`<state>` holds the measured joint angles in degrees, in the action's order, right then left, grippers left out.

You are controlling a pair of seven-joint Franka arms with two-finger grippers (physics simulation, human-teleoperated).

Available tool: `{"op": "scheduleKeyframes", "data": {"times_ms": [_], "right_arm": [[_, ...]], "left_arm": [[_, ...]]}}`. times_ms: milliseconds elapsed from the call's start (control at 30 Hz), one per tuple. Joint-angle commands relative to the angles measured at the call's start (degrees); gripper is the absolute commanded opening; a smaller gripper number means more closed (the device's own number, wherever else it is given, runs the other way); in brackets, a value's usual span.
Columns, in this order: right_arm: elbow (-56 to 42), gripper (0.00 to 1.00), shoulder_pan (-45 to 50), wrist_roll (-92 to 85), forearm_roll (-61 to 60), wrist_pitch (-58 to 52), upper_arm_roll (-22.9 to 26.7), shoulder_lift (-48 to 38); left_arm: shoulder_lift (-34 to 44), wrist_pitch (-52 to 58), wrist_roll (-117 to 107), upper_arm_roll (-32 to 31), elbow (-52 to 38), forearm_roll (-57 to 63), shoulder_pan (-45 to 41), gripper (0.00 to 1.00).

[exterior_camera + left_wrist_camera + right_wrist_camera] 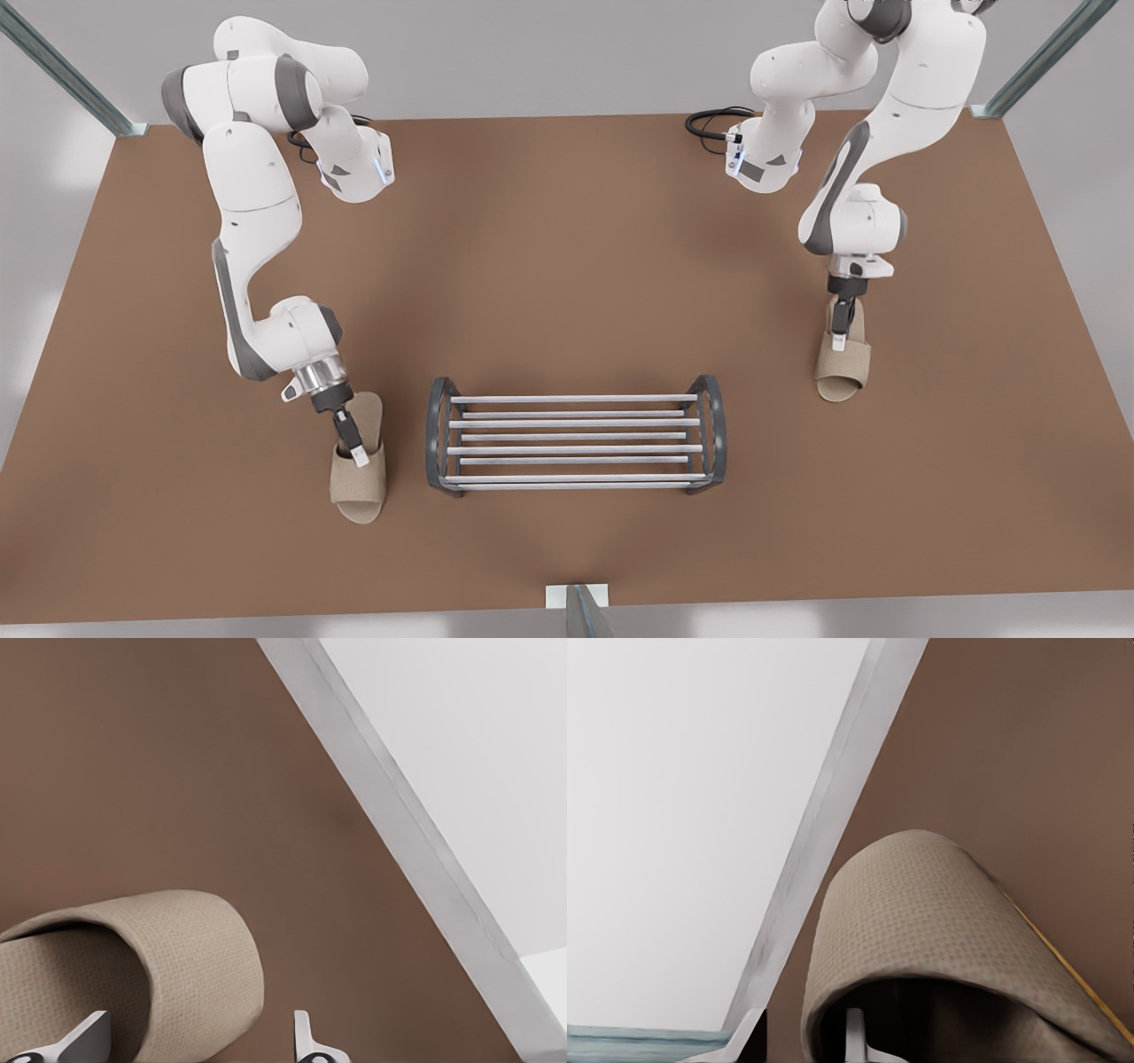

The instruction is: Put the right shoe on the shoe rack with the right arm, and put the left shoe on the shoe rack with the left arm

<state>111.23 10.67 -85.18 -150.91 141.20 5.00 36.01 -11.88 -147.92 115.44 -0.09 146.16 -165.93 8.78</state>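
The right shoe (359, 492) lies near the table's (567, 266) front edge, just beside the shoe rack (576, 449). The left shoe (842, 377) lies towards the edge at the front view's right. Both look light, soft and floppy, so the woven upper's side wall seems the best hold. The left gripper (354, 447) and right gripper (842, 332) each straddle that wall, unclenched, one finger inside.
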Motion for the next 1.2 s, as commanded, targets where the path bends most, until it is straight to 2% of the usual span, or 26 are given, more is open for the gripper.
{"op": "scheduleKeyframes", "data": {"times_ms": [0, 100, 300, 367, 400, 500, 533, 567, 667, 767, 800, 867, 967, 1033, 1067, 1167], "right_arm": [[-0.22, 0.37, -0.04, 10.65, 0.00, -0.05, 0.01, 0.20], [-0.40, 0.26, -0.04, 10.65, -0.08, -0.05, 0.01, 0.29], [-0.93, 0.21, -0.21, 10.65, -0.08, 0.22, -0.08, 0.11], [-1.19, 0.21, -0.21, 10.65, 0.00, 0.74, -0.08, -0.77], [-1.28, 0.21, -0.30, 10.56, 0.09, 1.88, -0.08, -2.17], [-0.84, 0.21, -0.83, 10.47, 0.18, 11.73, -3.24, -9.55], [-0.49, 0.21, -0.74, 10.12, 0.18, 14.89, -4.91, -12.01], [-0.49, 0.21, -0.74, 10.30, 0.00, 20.95, -7.55, -15.61], [-1.37, 0.21, -0.04, 14.86, 0.00, 39.94, -13.70, -27.30], [-1.45, 0.21, 3.47, 17.68, -0.26, 51.98, -16.17, -34.60], [-3.38, 0.21, 6.37, 18.91, 0.00, 56.81, -16.17, -34.43], [-4.44, 0.21, 9.80, 20.32, 0.09, 57.52, -15.73, -33.90], [-10.94, 0.21, 22.37, 20.32, 2.55, 57.61, -7.03, -28.89], [-15.86, 0.21, 26.41, 20.32, 2.73, 57.70, -4.30, -24.24], [-19.73, 0.21, 27.91, 20.32, 2.82, 60.07, -3.86, -21.34], [-23.34, 0.21, 28.53, 20.40, 6.42, 60.07, -3.07, -16.33]], "left_arm": [[-0.69, -0.26, -3.81, 0.00, -0.79, -0.01, 0.01, 1.00], [-1.65, -0.44, -4.08, 0.00, -2.19, -0.01, 0.01, 1.00], [-4.91, -0.88, -5.75, 0.00, -6.32, -0.01, 0.01, 1.00], [-4.91, -0.96, -5.75, 0.00, -6.41, -0.01, 0.01, 0.88], [-4.99, -1.05, -5.75, 0.00, -6.41, -0.01, 0.01, 0.88], [-4.99, -1.05, -5.92, 0.00, -6.41, -0.01, 0.01, 0.88], [-5.35, -1.05, -6.54, 0.00, -6.50, -0.01, 0.01, 0.76], [-5.61, -1.05, -6.54, 0.00, -6.85, -0.01, 0.01, 0.73], [-5.70, -0.96, -6.63, 0.00, -6.85, -0.01, 0.01, 0.74], [-6.75, -1.05, -7.94, -0.09, -7.99, -0.01, 0.01, 0.74], [-6.84, -1.05, -8.91, -0.79, -8.08, -0.01, 0.01, 0.74], [-6.93, -0.96, -9.35, -0.79, -8.08, -0.01, 0.01, 0.74], [-7.02, 0.09, -9.26, -0.79, -8.78, 0.16, 0.01, 0.75], [-7.37, -0.08, -9.35, -0.79, -8.96, 0.08, 0.01, 0.65], [-7.72, -0.08, -9.44, -0.79, -8.96, 0.08, 0.01, 0.66], [-8.42, -0.61, -9.53, -0.79, -9.84, 0.08, 0.01, 0.63]]}}
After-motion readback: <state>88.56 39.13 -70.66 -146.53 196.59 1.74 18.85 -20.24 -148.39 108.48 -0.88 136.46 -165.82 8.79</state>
